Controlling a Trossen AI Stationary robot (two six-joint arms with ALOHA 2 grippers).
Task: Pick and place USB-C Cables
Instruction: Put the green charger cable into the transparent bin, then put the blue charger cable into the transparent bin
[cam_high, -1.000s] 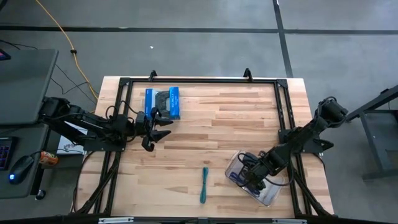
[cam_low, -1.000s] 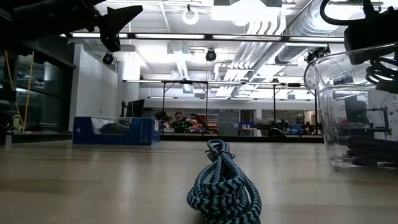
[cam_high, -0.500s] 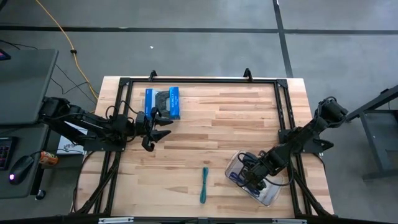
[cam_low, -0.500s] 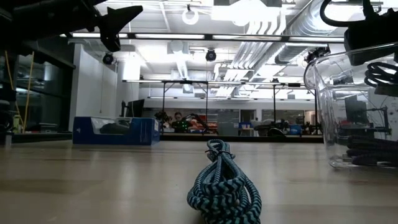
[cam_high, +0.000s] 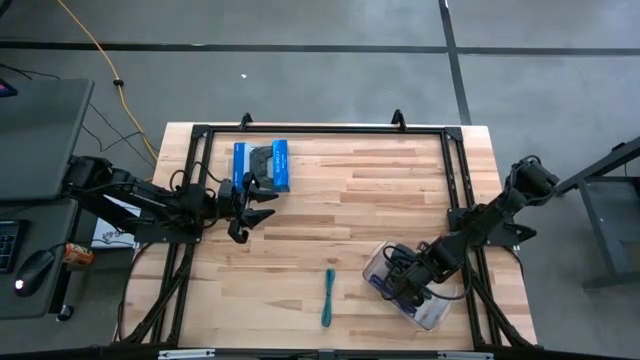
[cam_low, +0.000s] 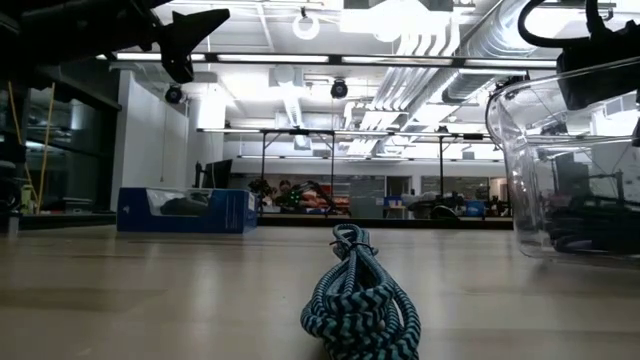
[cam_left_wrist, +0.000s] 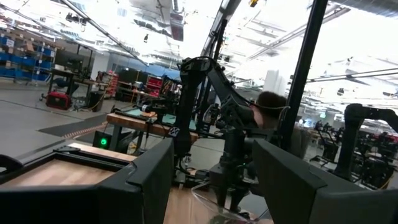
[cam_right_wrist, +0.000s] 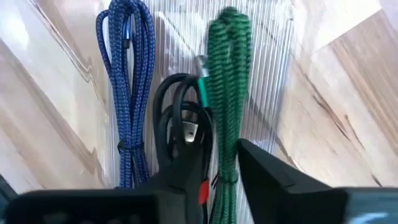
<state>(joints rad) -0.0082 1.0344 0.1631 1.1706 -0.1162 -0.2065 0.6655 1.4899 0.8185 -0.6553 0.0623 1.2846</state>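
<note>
A teal braided cable bundle (cam_high: 328, 297) (cam_low: 358, 300) lies flat on the wooden table near its near edge. A clear plastic container (cam_high: 432, 312) (cam_low: 510, 150) stands to its right. On its floor lie a blue-purple cable (cam_right_wrist: 127, 93), a black cable (cam_right_wrist: 177, 112) with a red band (cam_right_wrist: 202, 193), and a green cable (cam_right_wrist: 227, 93). My right gripper (cam_high: 402, 285) (cam_right_wrist: 221, 180) reaches down into the container, slightly open, right over the black and green cables. My left gripper (cam_high: 264, 205) (cam_left_wrist: 214, 180) hovers open, high beside the blue box. My right gripper comes at the container from above. One finger (cam_right_wrist: 180, 177) covers the black cable's red-banded end (cam_right_wrist: 202, 193). I cannot tell whether it touches it. The black cable's loops lie on the container floor.
A blue box picturing a gamepad (cam_high: 262, 165) (cam_low: 185, 210) lies at the far left of the table. A black frame (cam_high: 330, 130) runs around the tabletop. A yellow cord (cam_high: 95, 45) trails on the floor beyond the table. Bare wood lies between the box and the container.
In the low view the black cable's loops hung high inside the container, below my right gripper. They are now gone from that height and dark cable lies at the container's bottom. The container's wall has shifted slightly. My left arm has kept still.
</note>
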